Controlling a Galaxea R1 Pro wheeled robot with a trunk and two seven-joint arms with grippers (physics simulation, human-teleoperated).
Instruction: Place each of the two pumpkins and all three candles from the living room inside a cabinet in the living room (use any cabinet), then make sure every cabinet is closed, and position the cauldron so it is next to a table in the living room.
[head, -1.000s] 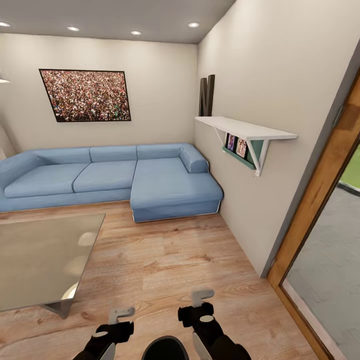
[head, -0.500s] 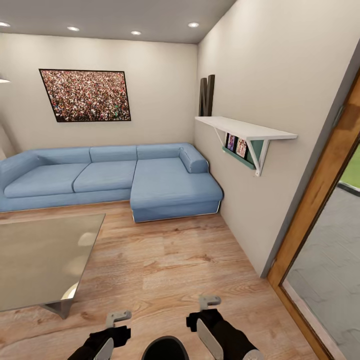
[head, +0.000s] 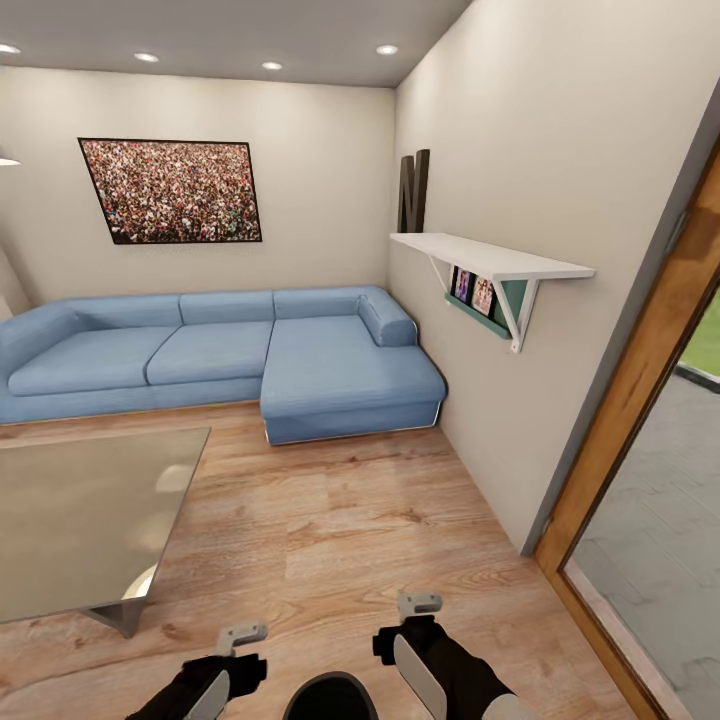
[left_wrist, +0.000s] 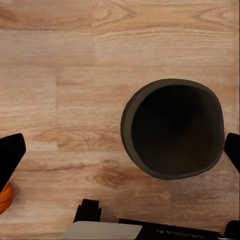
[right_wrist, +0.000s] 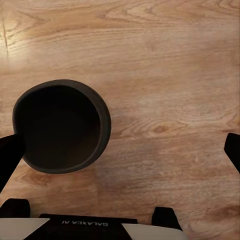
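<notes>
Blue sofa (head: 220, 350); black cauldron (left_wrist: 172, 128); grey table (head: 80, 520) (glossy).

Black cauldron (left_wrist: 172, 128) upright on wood floor (left_wrist: 60, 75); orange pumpkin (left_wrist: 4, 197) at frame edge; pincer fingertips (left_wrist: 10, 155) spread wide.

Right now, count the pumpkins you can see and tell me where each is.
1. An orange pumpkin shows only as a sliver at the edge of the left wrist view, on the wood floor, apart from the cauldron. The other may be out of frame.
</notes>
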